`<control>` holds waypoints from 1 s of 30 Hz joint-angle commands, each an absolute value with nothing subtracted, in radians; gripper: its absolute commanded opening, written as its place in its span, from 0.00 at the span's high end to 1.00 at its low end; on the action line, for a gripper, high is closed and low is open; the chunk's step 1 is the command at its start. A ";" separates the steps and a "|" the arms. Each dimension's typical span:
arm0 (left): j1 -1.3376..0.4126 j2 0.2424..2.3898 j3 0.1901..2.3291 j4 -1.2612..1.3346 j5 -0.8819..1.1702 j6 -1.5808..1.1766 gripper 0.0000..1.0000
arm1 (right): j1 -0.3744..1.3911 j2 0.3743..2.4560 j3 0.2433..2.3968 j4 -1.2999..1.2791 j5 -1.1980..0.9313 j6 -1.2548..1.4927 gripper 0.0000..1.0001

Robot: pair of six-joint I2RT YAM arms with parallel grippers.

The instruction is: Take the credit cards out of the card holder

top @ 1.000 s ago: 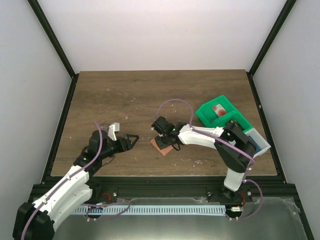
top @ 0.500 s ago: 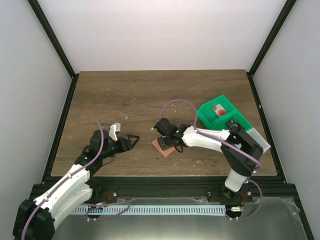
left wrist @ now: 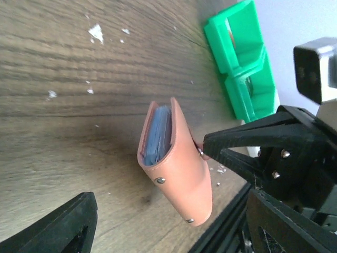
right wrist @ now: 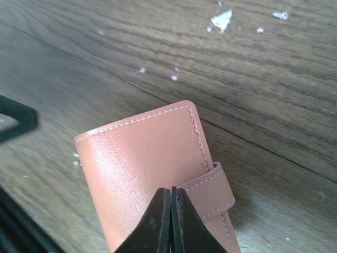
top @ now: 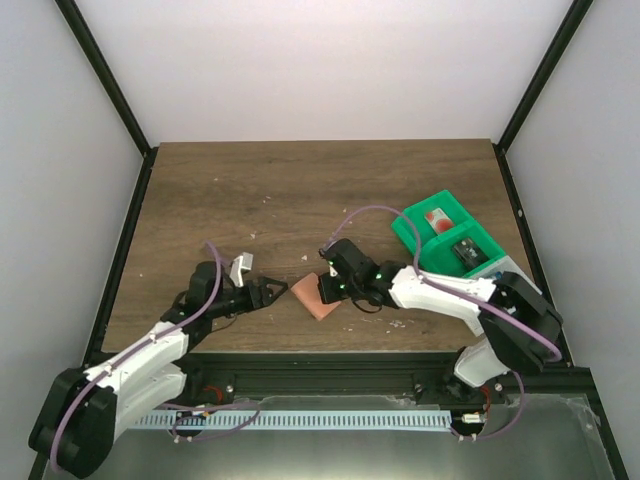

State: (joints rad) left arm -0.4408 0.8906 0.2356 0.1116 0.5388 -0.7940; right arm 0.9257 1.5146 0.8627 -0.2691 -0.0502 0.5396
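Observation:
The tan-pink card holder (top: 309, 295) sits closed near the table's front middle, one end tilted up. It shows in the left wrist view (left wrist: 181, 174), where blue (left wrist: 158, 134) shows in its open end; I cannot tell whether that is lining or card. My right gripper (top: 328, 287) is shut, pinching the holder's cover by the strap (right wrist: 210, 190). My left gripper (top: 277, 292) is open and empty, just left of the holder. A red and white card (top: 437, 218) and a dark card (top: 467, 250) lie in the green tray (top: 412, 232).
The green tray stands at the right edge, with a white and blue piece (top: 515, 275) against its near side. White crumbs (left wrist: 96, 32) dot the wood. The black front rail (top: 320, 362) runs just in front of the holder.
The right gripper has carried the card holder a little left, toward the near edge, and tipped it up. The left gripper has reached right, close to the holder.

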 commanded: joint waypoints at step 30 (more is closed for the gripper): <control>-0.462 1.243 0.245 0.325 0.610 -0.789 0.62 | 0.922 1.240 0.630 -0.058 -0.062 0.743 1.00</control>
